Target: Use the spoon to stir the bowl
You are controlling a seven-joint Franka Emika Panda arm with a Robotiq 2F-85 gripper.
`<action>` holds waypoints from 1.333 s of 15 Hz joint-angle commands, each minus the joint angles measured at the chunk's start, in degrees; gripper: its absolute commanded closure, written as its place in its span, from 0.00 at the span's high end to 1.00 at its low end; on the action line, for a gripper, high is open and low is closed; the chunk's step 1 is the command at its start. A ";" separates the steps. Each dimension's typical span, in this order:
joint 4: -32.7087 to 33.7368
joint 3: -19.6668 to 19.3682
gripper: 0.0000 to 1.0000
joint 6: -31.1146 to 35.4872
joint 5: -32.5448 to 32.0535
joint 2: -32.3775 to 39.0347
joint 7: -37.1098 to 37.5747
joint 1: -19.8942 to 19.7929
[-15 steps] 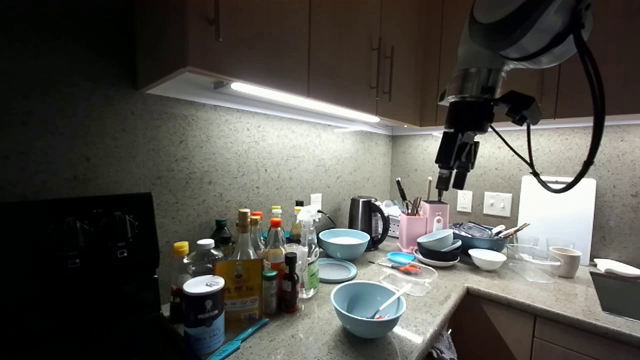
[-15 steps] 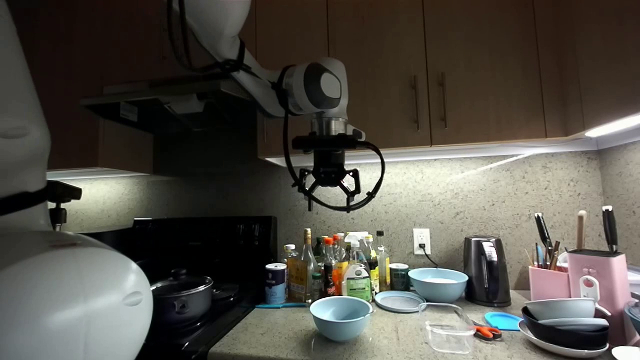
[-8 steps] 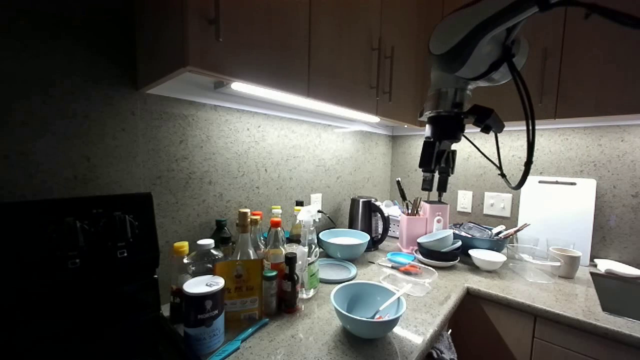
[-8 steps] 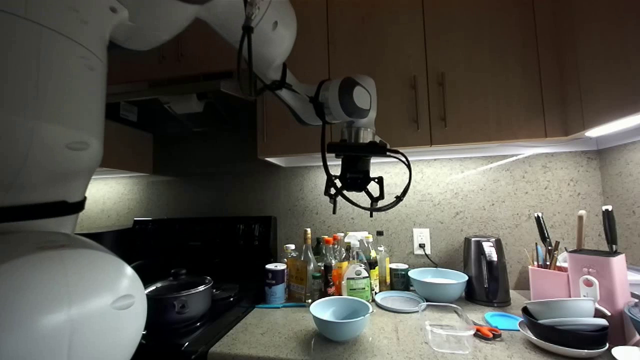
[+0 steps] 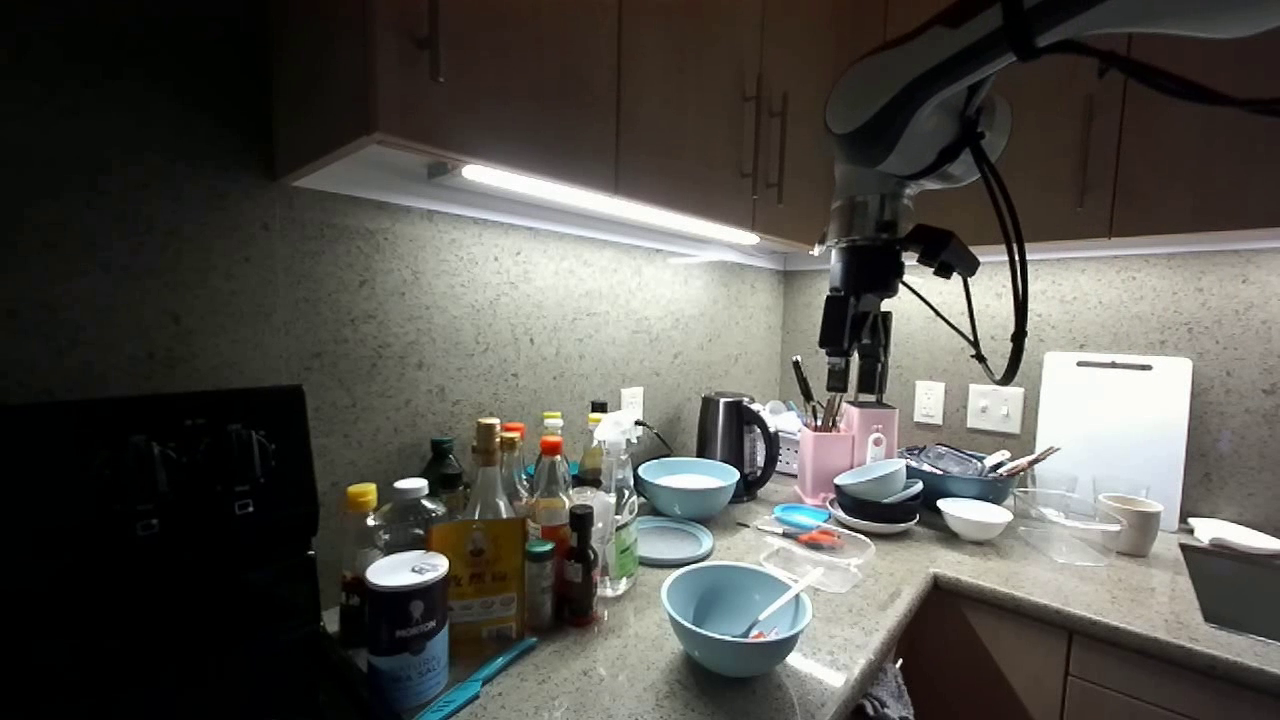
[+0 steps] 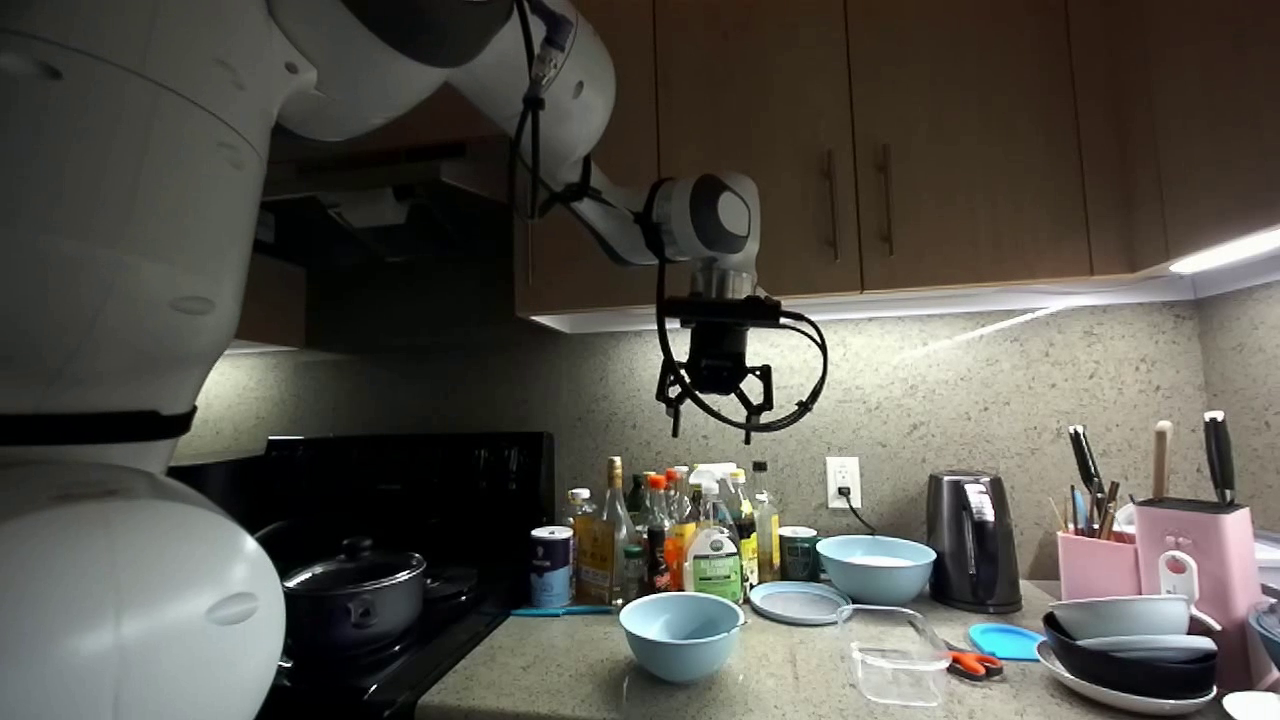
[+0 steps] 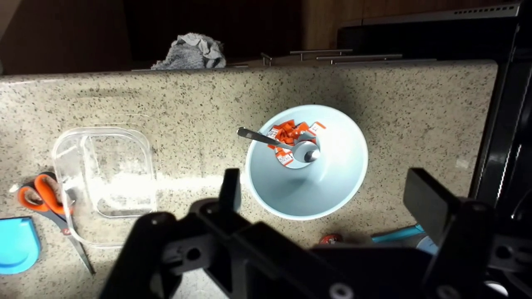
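The light blue bowl (image 5: 735, 640) stands near the counter's front edge, and also shows in the other views (image 6: 682, 645) (image 7: 307, 195). A metal spoon (image 7: 266, 139) leans in it, its head down on several orange-and-white packets (image 7: 286, 135) and its handle over the rim. The spoon also shows in an exterior view (image 5: 788, 598); elsewhere the bowl wall mostly hides it. My gripper (image 7: 326, 183) is open and empty, pointing down, well above the bowl and counter in both exterior views (image 5: 856, 380) (image 6: 712, 434). In the wrist view the bowl lies between and ahead of the fingertips.
Several bottles (image 6: 690, 540) stand by the back wall. Another light blue bowl (image 6: 876, 568), a flat plate (image 6: 800, 603) and a kettle (image 6: 972, 540) stand behind. A clear container (image 7: 104, 187) and orange scissors (image 7: 48, 195) lie beside the bowl. Upper cabinets (image 6: 750, 150) are near the arm.
The gripper has come down a little and moved across, left in one exterior picture and right in the other, slowing lately. It stays open. The bowl and spoon have not moved.
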 commanded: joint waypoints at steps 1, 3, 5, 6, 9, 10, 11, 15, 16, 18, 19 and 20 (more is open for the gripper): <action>-1.98 2.61 1.00 1.23 -1.30 0.26 -1.09 -0.97; -0.58 3.34 1.00 0.18 -0.66 3.31 -2.23 -1.22; 0.86 4.05 1.00 -0.70 -0.79 6.53 -2.19 -1.36; 1.26 4.35 1.00 -1.05 -1.13 7.83 -1.80 -1.39; 2.34 4.72 1.00 -2.37 -2.90 11.83 -1.07 -1.63; 2.80 4.79 1.00 -2.65 -3.42 13.04 -1.37 -1.85; 3.28 4.70 1.00 -1.76 -4.00 14.57 -2.21 -2.40; 1.89 5.39 1.00 -0.35 -3.69 14.69 0.20 -2.79; 1.91 5.47 1.00 -0.35 -3.68 14.69 0.20 -2.79; 2.07 5.80 1.00 -0.35 -3.64 14.53 0.24 -2.68; 2.15 5.84 1.00 -0.36 -3.64 14.53 0.23 -2.67; 2.16 5.86 1.00 -0.36 -3.63 14.52 0.23 -2.67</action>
